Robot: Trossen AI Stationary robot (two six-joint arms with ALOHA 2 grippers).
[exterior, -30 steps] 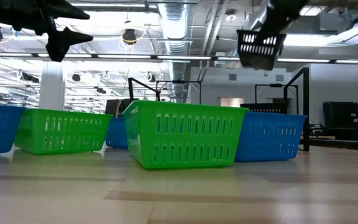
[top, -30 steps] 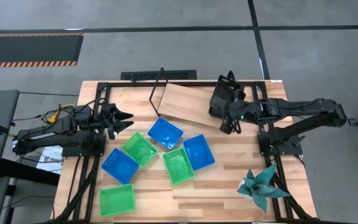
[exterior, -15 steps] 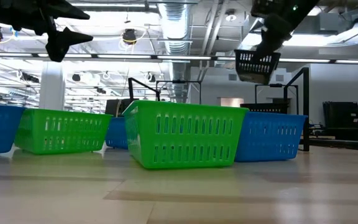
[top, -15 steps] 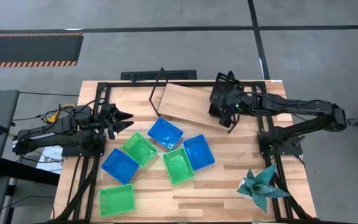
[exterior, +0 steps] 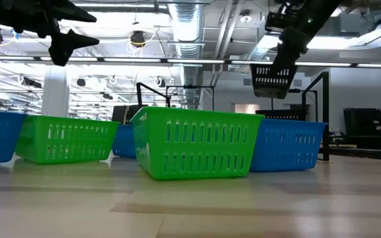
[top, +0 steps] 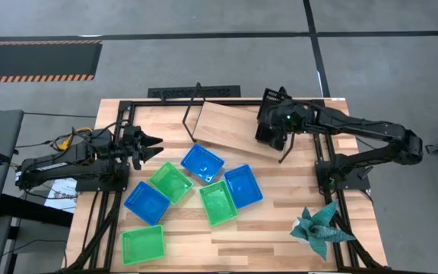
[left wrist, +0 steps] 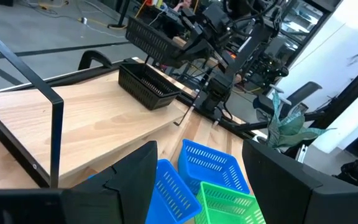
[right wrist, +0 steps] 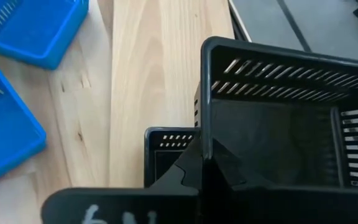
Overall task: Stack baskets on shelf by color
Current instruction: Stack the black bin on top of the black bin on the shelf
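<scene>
My right gripper is shut on a black basket and holds it above the right end of the wooden shelf. A second black basket stands on the shelf board just below it, and its rim shows in the right wrist view. Three blue baskets and three green baskets stand on the table in front of the shelf. My left gripper is open and empty at the table's left, above the baskets. My right gripper pinches one side wall of the black basket, near a corner, with one finger inside and one outside. The fingers come from above, slanting. The basket hangs lifted clear of the shelf, open side up, over the other black basket.
A teal folded-paper plant stands at the table's near right. The shelf's black wire leg frame rises at its left end. Bare tabletop lies between the baskets and the plant.
My right gripper has carried the black basket down and a little toward the table's far edge, closer over the black basket on the shelf. The held basket has swung so that a narrower face shows in the low view.
</scene>
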